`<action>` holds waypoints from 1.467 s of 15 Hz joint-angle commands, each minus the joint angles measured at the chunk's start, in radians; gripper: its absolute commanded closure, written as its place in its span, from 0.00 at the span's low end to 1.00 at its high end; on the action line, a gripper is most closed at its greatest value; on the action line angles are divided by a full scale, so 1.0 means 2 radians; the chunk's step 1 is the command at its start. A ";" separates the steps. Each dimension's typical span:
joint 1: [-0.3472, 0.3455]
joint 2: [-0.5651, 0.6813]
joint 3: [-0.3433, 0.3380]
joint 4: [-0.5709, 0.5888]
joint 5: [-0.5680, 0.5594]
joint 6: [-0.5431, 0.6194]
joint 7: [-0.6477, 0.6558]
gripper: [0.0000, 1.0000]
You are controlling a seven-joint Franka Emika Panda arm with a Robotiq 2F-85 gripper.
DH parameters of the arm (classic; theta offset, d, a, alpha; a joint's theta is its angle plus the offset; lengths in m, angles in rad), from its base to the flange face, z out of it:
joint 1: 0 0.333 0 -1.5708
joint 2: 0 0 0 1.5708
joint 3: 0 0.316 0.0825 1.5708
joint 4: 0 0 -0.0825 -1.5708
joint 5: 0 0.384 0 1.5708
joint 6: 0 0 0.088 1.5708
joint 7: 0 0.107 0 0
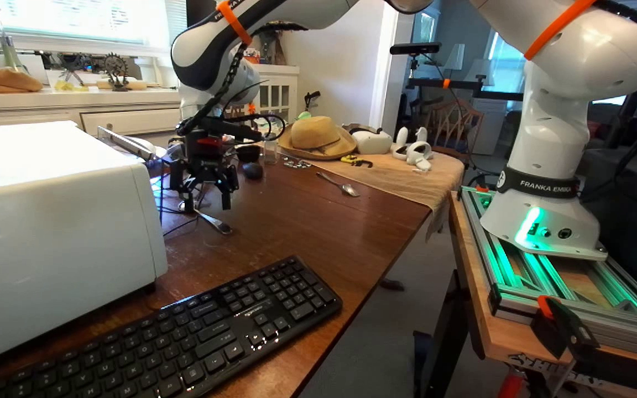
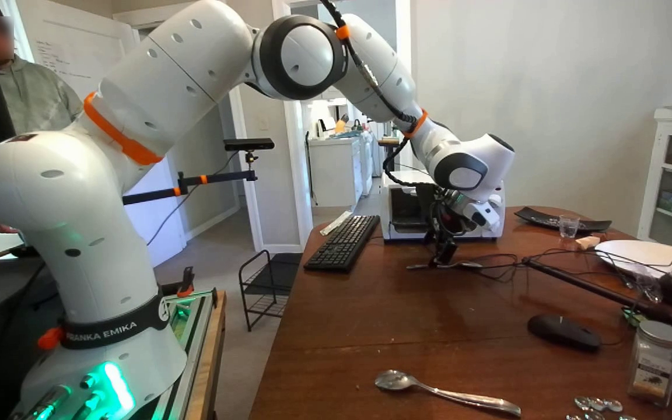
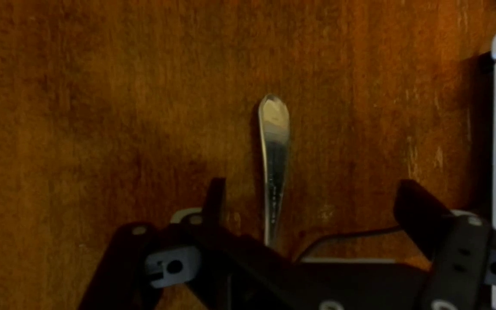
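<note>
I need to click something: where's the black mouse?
In an exterior view, the black mouse lies on the table toward the picture's right, left of and beyond the lidded jar.

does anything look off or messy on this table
Yes, slightly. Black cables lie in a loose tangle near the metal utensil below the gripper, which looks untidy. Pale scuffs mark the wooden table in the wrist view, so its finish looks worn.

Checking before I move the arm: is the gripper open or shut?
Open: the wrist view shows the gripper with fingers wide apart and gaps on both sides of the metal handle between them.
</note>
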 commanded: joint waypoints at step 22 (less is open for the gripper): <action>0.030 0.136 -0.007 0.225 -0.081 -0.181 0.031 0.04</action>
